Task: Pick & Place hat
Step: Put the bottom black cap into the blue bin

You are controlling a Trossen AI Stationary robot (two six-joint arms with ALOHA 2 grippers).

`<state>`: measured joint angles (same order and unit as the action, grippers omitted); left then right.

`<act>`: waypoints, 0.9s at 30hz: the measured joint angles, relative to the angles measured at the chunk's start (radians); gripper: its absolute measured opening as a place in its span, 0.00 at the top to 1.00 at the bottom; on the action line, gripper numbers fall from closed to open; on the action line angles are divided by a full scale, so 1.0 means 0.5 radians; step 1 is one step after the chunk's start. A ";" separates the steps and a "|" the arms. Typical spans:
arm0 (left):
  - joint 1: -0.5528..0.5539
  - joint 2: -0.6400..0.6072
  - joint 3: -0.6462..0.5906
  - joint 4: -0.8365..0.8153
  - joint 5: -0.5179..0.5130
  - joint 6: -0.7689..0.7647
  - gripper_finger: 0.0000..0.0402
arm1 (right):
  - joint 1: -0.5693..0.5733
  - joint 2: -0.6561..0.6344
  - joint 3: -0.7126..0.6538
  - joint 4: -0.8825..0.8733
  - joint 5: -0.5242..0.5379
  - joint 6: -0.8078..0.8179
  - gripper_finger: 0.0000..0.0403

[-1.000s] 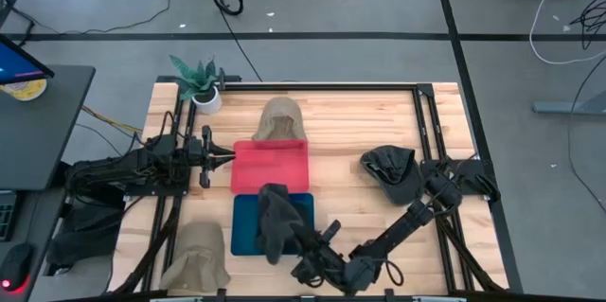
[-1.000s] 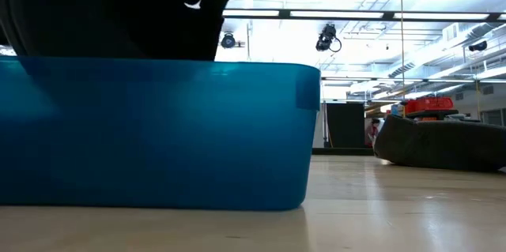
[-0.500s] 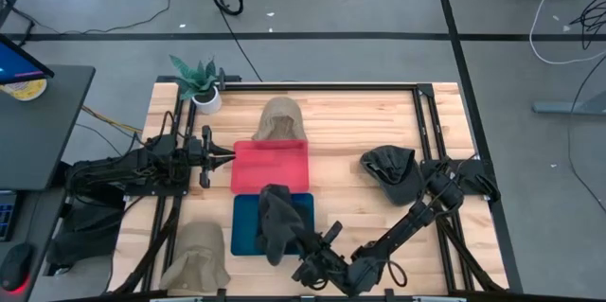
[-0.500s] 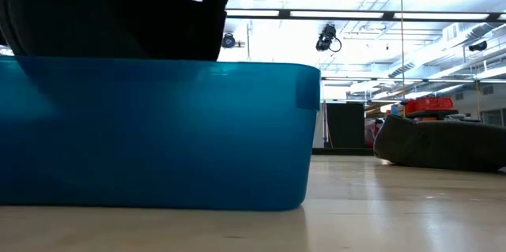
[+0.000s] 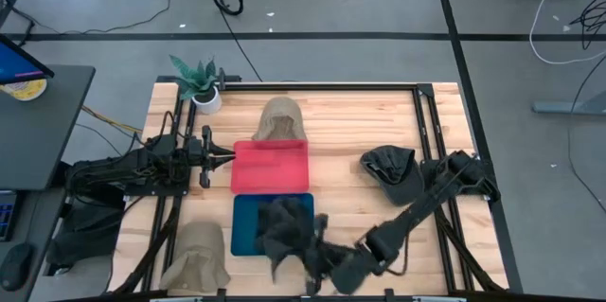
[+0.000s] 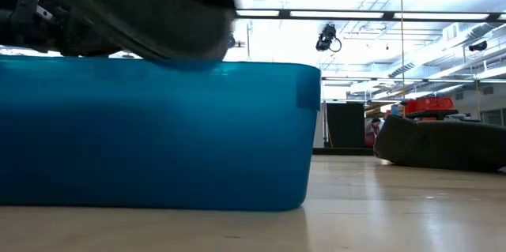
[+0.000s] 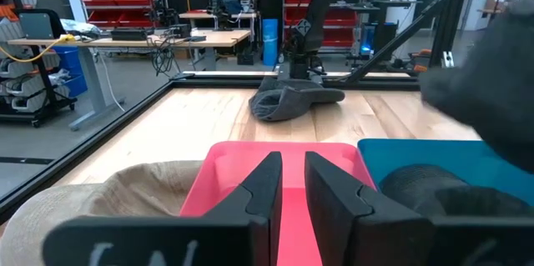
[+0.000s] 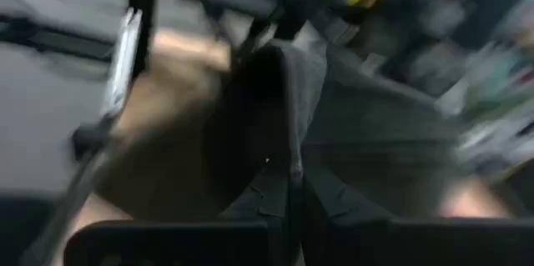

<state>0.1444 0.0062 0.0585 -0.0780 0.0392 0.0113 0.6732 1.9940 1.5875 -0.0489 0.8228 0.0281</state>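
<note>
A dark grey hat (image 5: 284,229) hangs bunched over the near right part of the blue bin (image 5: 244,226), held by my right gripper (image 5: 318,255), which is shut on it. In the low view the hat (image 6: 158,11) fills the space above the bin's rim (image 6: 158,64). My left gripper (image 5: 225,157) waits, slightly open, at the left edge of the red bin (image 5: 272,165). One tan hat (image 5: 281,118) lies on the table against the red bin's far side. A second tan hat (image 5: 197,259) lies at the table's near left. My right gripper pinches a fold of the dark grey hat's cloth (image 8: 292,124) between its two fingers (image 8: 271,195), coming from the table's near right side. The hat hangs out ahead of the fingers over the blue bin; whether it touches the rim I cannot tell.
Another dark hat (image 5: 391,168) lies on the table's right side, seen also in the low view as a dark hat (image 6: 443,143). A potted plant (image 5: 199,79) stands at the far left corner. A black frame rail (image 5: 423,132) runs along the table's right side.
My right arm has swung, its elbow moving away from the near edge, and the gripper has turned. The dark hat, which hung long over the blue bin, has shifted toward the bin's near right corner and bunched up.
</note>
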 joint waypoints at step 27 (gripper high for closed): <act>0.000 0.000 -0.001 0.000 0.000 0.000 0.86 | -0.294 -0.156 0.000 -0.574 -0.474 -0.089 0.97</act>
<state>0.1445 0.0060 0.0582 -0.0780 0.0391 0.0113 0.5265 1.9162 1.5875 -0.3360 0.5856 -0.0166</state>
